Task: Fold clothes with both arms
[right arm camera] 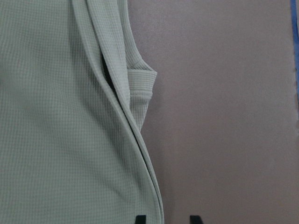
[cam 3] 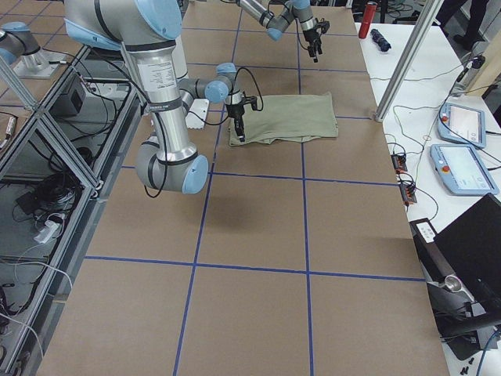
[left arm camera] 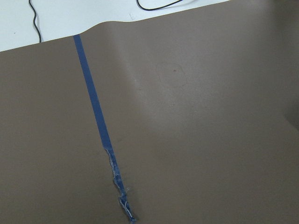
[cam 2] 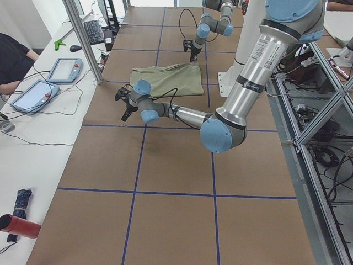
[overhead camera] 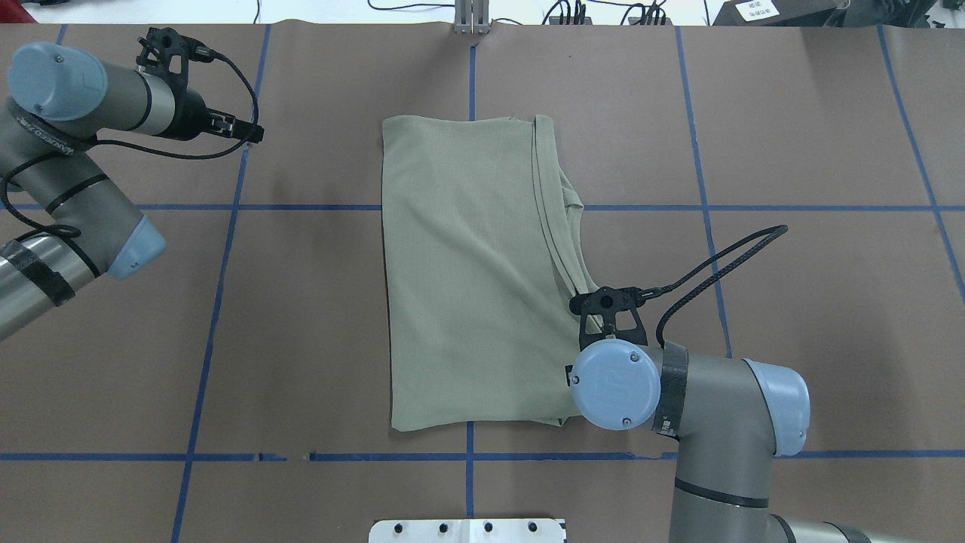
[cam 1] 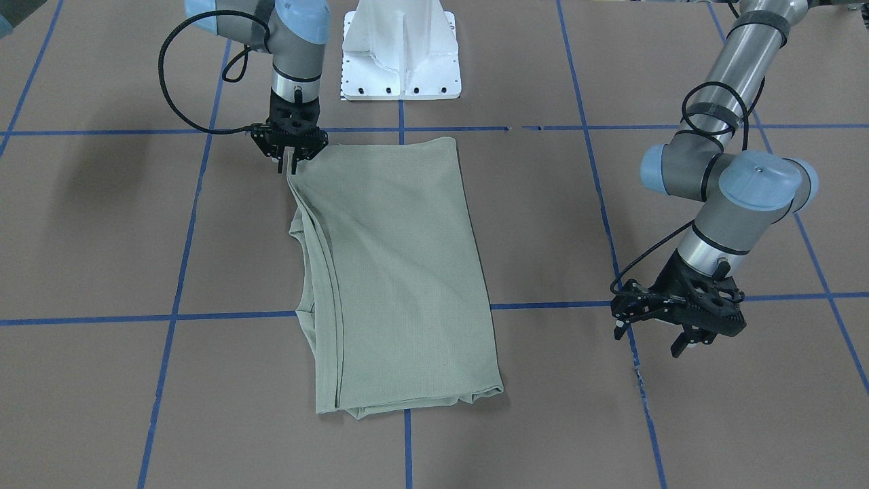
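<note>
The clothes, one pale sage-green shirt (cam 1: 400,272), lie folded into a long rectangle mid-table (overhead camera: 467,279), with layered edges and a cuff along one side (right arm camera: 140,84). My right gripper (cam 1: 288,165) stands straight down at the shirt's corner nearest the robot base. In the right wrist view its fingertips (right arm camera: 140,218) show apart, the shirt's edge lying between them, so the right gripper (right arm camera: 167,218) is open. My left gripper (cam 1: 650,339) hangs open over bare brown table, well off the shirt's other side. The left wrist view holds only table, tape and black cables on a white surface.
Blue tape lines (left arm camera: 96,107) grid the brown table. The white pedestal base (cam 1: 400,61) stands at the robot's edge. In the exterior left view a pole (cam 2: 83,38), two tablets (cam 2: 63,69) and a seated person (cam 2: 14,61) are beside the table's far side.
</note>
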### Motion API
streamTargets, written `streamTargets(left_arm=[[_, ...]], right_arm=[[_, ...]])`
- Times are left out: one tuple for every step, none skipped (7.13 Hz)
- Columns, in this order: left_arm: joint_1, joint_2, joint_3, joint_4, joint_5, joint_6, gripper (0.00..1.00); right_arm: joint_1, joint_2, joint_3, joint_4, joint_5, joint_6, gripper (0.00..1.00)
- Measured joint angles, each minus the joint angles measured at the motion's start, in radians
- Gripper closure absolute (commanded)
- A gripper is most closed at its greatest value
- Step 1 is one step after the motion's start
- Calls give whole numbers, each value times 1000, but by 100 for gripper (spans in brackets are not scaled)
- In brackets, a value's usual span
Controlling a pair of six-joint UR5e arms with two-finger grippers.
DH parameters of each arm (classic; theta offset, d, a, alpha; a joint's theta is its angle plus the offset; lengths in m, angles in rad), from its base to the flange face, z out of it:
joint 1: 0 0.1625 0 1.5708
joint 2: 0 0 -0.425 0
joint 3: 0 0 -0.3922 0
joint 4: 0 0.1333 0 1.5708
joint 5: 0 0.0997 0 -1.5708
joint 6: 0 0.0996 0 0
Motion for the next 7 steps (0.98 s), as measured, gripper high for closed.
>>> streamTargets(left_arm=[[0,0,0,1,0,0,0],[0,0,0,1,0,0,0],[0,-1,0,1,0,0,0],[0,-2,-1,1,0,0,0],[0,-3,-1,1,0,0,0],[0,-4,-1,1,0,0,0],[0,-4,-2,1,0,0,0]], right_arm=[[9,13,-1,13,-1,-12,0],[32,36,-4,35,1,-56,0],[69,69,-16,48,9,-127,0],[111,114,-55,54,27,-200,0],[144,158,-115,64,44,-252,0],[163,185,-173,86,53,-279,0],[172,196,-221,114,56,-291,0]])
